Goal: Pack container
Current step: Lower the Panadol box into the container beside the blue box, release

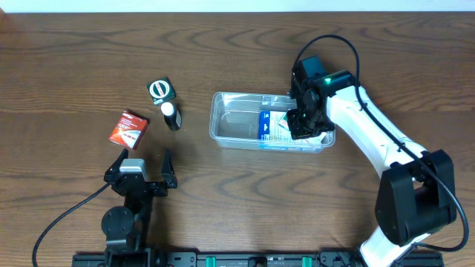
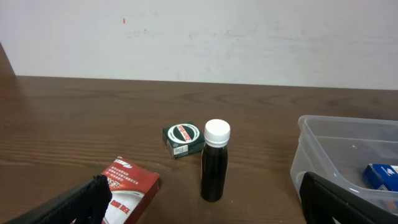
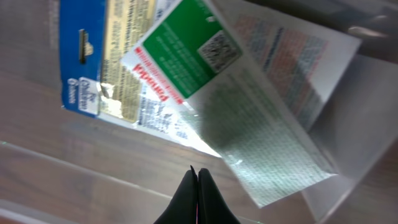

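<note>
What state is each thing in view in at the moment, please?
Container: uncovered, packets inside.
Bottle: upright, capped.
Green box: flat, closed.
Red box: flat, closed.
Left gripper: jaws open, empty.
Right gripper: jaws shut, empty, over the packets.

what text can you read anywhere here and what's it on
"Panadol", it seems: white and green paper box in the clear plastic container.
"Children", it seems: blue sachet beside it.
Too blurred: that box's fine print, red cardboard box, dark green square box.
No text: white-capped black bottle.
</note>
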Controlling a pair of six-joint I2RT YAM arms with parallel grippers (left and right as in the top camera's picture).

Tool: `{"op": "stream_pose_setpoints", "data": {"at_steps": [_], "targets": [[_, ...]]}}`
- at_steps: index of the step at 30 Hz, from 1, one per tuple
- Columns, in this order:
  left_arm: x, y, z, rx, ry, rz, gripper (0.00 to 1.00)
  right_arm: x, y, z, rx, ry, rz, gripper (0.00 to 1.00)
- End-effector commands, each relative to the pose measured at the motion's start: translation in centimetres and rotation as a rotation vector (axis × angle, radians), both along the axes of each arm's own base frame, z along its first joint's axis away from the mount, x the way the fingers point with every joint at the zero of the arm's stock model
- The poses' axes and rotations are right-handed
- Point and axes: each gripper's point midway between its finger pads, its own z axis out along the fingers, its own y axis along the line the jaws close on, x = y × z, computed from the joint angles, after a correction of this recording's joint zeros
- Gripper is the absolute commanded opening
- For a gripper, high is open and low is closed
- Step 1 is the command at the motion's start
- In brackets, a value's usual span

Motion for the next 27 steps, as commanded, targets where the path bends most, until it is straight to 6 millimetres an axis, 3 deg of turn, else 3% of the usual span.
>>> {"op": "stream_pose_setpoints", "data": {"at_steps": [1, 9, 27], "targets": [[-0.1, 0.0, -1.6, 0.014, 0.046, -0.003, 0.98, 0.6, -0.8, 0.0, -0.033, -0.017, -0.016, 0.01], [-0.1, 0.0, -1.6, 0.014, 0.046, -0.003, 0.98, 0.8, -1.7, -0.1, -0.085, -0.036, 0.009, 0.01], [-0.1, 0.0, -1.6, 0.014, 0.046, -0.003, 0.98, -0.7, -1.5, -1.7, -0.062, 0.021, -0.038, 0.01]]}}
